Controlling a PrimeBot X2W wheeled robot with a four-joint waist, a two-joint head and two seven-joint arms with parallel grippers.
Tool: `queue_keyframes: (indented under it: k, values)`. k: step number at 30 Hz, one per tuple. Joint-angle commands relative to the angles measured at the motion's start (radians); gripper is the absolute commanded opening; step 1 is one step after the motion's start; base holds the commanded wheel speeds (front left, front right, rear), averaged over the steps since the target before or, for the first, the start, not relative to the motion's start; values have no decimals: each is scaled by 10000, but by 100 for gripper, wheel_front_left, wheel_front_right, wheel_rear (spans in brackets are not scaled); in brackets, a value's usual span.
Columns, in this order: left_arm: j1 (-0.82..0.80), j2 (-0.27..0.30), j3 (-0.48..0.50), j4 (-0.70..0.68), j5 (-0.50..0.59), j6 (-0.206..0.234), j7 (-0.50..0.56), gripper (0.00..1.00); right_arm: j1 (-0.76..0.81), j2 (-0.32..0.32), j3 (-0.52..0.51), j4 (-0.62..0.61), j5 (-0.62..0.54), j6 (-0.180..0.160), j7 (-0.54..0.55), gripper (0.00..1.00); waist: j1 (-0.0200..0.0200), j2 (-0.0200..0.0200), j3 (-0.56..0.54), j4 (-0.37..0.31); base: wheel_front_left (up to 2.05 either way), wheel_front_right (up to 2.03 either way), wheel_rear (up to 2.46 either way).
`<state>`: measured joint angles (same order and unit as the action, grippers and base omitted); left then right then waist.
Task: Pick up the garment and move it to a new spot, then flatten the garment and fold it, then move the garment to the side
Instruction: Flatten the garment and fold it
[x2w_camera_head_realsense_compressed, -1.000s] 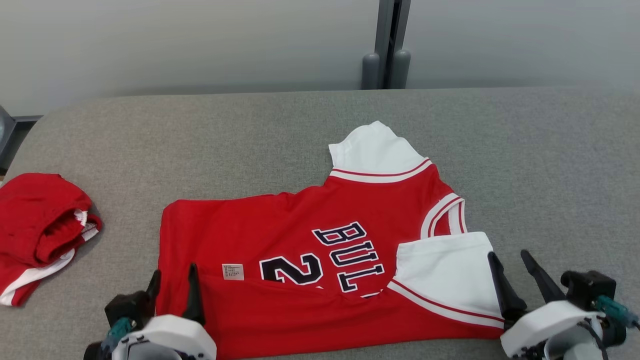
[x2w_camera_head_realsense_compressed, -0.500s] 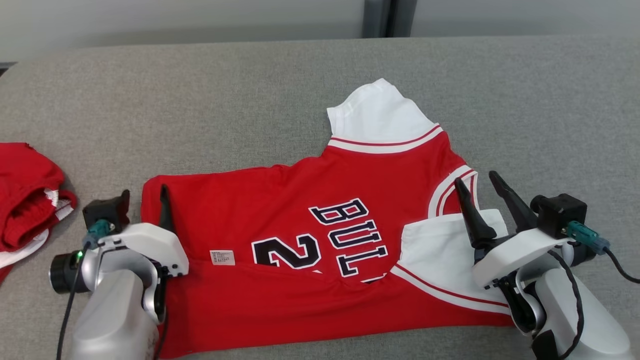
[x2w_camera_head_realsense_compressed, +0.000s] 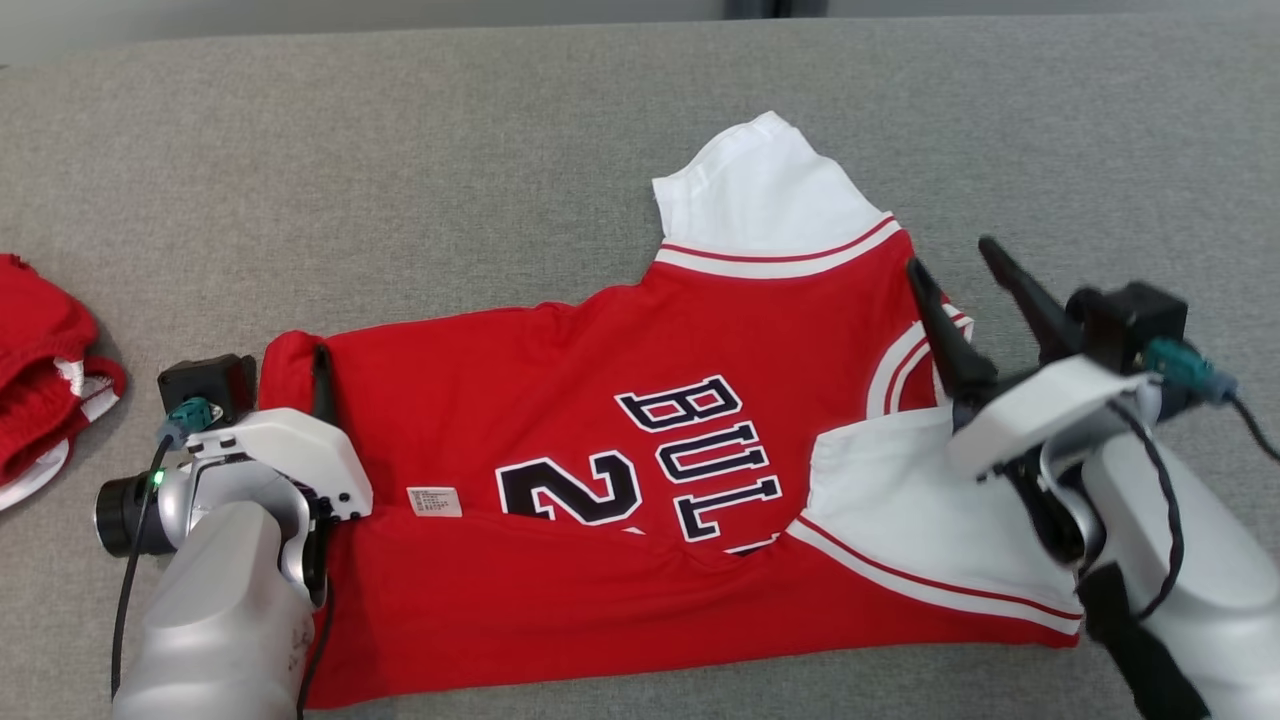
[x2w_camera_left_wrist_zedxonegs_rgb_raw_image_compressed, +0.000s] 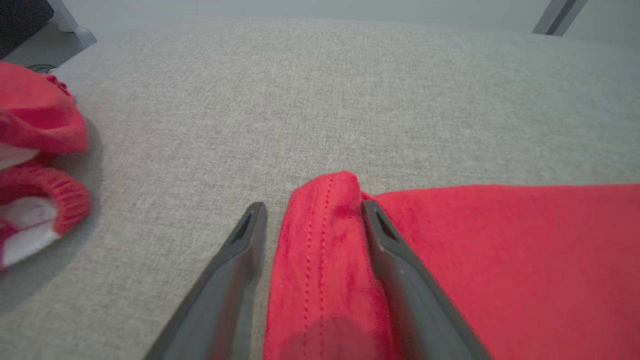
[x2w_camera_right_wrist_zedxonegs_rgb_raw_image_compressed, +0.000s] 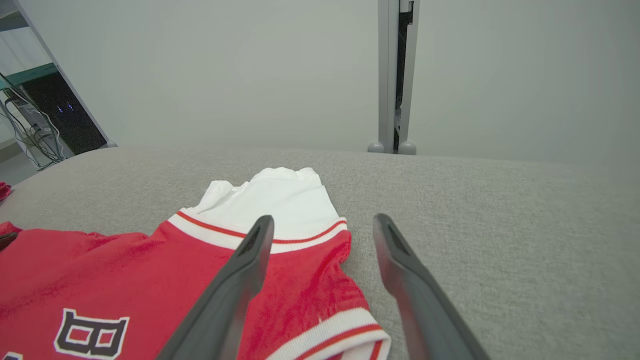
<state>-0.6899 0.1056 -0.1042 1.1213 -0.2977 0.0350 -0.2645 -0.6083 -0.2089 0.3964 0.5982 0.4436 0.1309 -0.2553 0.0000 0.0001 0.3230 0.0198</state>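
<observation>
The garment (x2w_camera_head_realsense_compressed: 600, 420), a red jersey with white sleeves, lies spread on the grey fabric bench (x2w_camera_head_realsense_compressed: 400, 150), closer to the near edge than to the far one. Its nearest strip is folded over on itself along the near edge, and a small white label (x2w_camera_head_realsense_compressed: 434, 501) sits on the fold line.

At the garment's left end, the left gripper (x2w_camera_head_realsense_compressed: 288, 358) stands with jaws wide. It straddles the red hem corner. In the left wrist view, a raised ridge of red cloth (x2w_camera_left_wrist_zedxonegs_rgb_raw_image_compressed: 320, 260) lies between the two fingers of this gripper (x2w_camera_left_wrist_zedxonegs_rgb_raw_image_compressed: 312, 205). The right-hand finger (x2w_camera_left_wrist_zedxonegs_rgb_raw_image_compressed: 395, 260) touches the ridge. The left-hand finger stands just clear of it over bare bench. The cloth is not clamped.

At the garment's right end, the right gripper (x2w_camera_head_realsense_compressed: 950, 252) is also spread wide and holds nothing. It sits above the near white sleeve (x2w_camera_head_realsense_compressed: 900, 510), with its tips at the striped armhole trim. In the right wrist view, one finger of this gripper (x2w_camera_right_wrist_zedxonegs_rgb_raw_image_compressed: 323, 217) overlaps the red shoulder, and the other is over bare bench. Neither tip touches the fabric.

The far white sleeve (x2w_camera_head_realsense_compressed: 760, 195) points toward the far edge.

A second bundle of red-and-white clothing (x2w_camera_head_realsense_compressed: 40, 390) rests at the bench's left edge, well apart from the garment.
</observation>
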Motion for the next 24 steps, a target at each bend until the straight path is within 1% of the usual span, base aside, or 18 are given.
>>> queue_keyframes:
  k: [1,7,10,15,17,19,24]
  values:
    - [-144,-36,-40,60,27,-67,10,0,-330,-107,47,63,69,-3,76,100,0,-1,83,80,0,0,0]
    - [-381,-166,-141,-569,170,-81,4,0,-1966,-188,449,722,180,-3,846,100,0,-1,492,578,0,0,0]
    - [-483,-336,-280,-966,253,-148,-6,0,-2780,-270,484,1303,238,-3,1368,100,0,-1,754,987,0,0,0]
    - [-583,-479,-628,-1564,248,-235,-5,0,-3974,-513,444,2562,5,-3,2067,100,0,-1,1147,1713,0,0,0]
    - [-520,-505,-838,-1828,-44,-345,-6,0,-4359,-559,492,3073,-167,-3,2274,100,0,-1,1248,1949,0,0,0]
    - [-398,-515,-1243,-2063,-417,-371,-6,0,-4678,-533,522,3548,-180,-3,2501,100,0,-1,1354,2144,0,0,0]
    - [-337,-516,-2256,-2556,-1238,-54,-6,0,-5298,-585,664,4698,-261,-3,3154,100,0,-1,1579,2481,0,0,0]
